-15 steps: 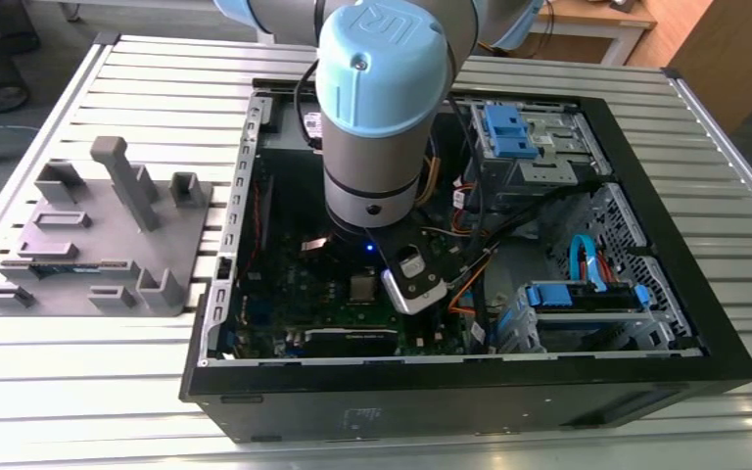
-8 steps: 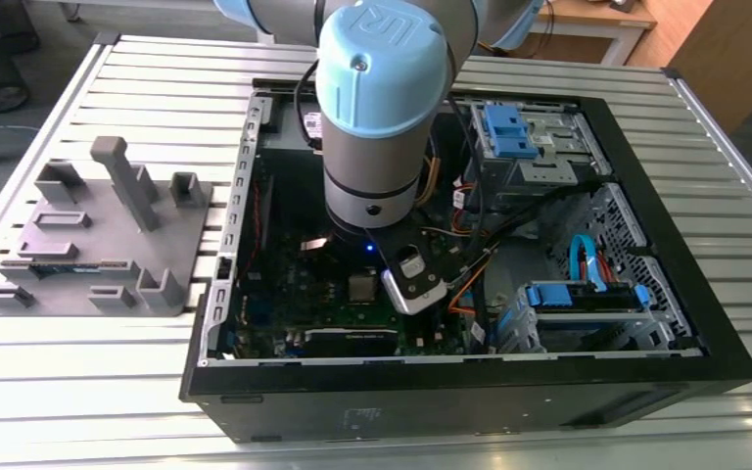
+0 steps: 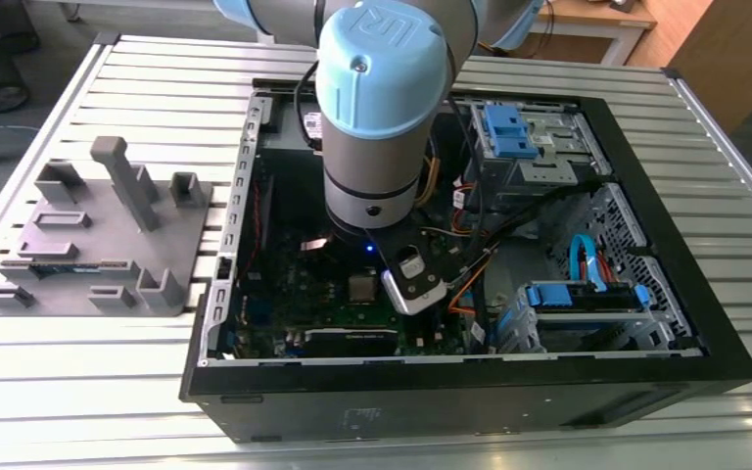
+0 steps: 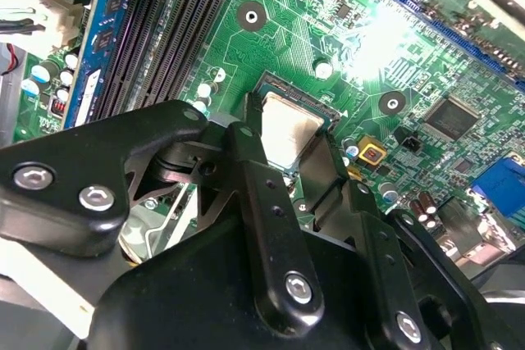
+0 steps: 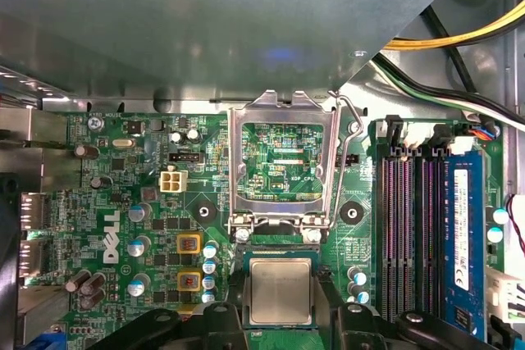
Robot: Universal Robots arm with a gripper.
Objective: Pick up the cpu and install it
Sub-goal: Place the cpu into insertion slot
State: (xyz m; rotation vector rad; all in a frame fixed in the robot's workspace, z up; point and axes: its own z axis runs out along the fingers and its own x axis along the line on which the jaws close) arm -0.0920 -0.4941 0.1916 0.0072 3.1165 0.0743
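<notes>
- The claw [image 4: 291, 143] has its two black fingers [image 4: 250, 149] pressed against opposite edges of the cpu [image 5: 280, 290], pinching it between them.
- The cpu, pale silvery top upward, lies flat within the outline of the dark socket [image 4: 299, 94] on the green board [image 5: 123, 202]. Whether it is fully seated I cannot tell.
- Just beyond the socket, its hinged metal frame [image 5: 235, 161] is swung open and stands up from the board, with the thin wire lever [image 5: 354, 125] raised beside it.
- To one side of the socket run the long dark memory slots [image 5: 402, 227]. One slot holds a blue, white-labelled memory module [image 5: 463, 227].
- Yellow and black cables [image 5: 459, 34] cross the metal wall past the board.
- In the exterior view, the arm [image 3: 376, 98] reaches straight down into the open black computer case [image 3: 481, 392], which lies on its side on the slatted table [image 3: 89, 392].
- Blue drive brackets [image 3: 513, 132] sit at the far end of the case, toward the exterior view's right.
- Well apart from the case, at the exterior view's left, a grey plastic holder [image 3: 89, 211] rests on the table, with a thin green-and-blue stick [image 3: 66, 265] lying in it.
</notes>
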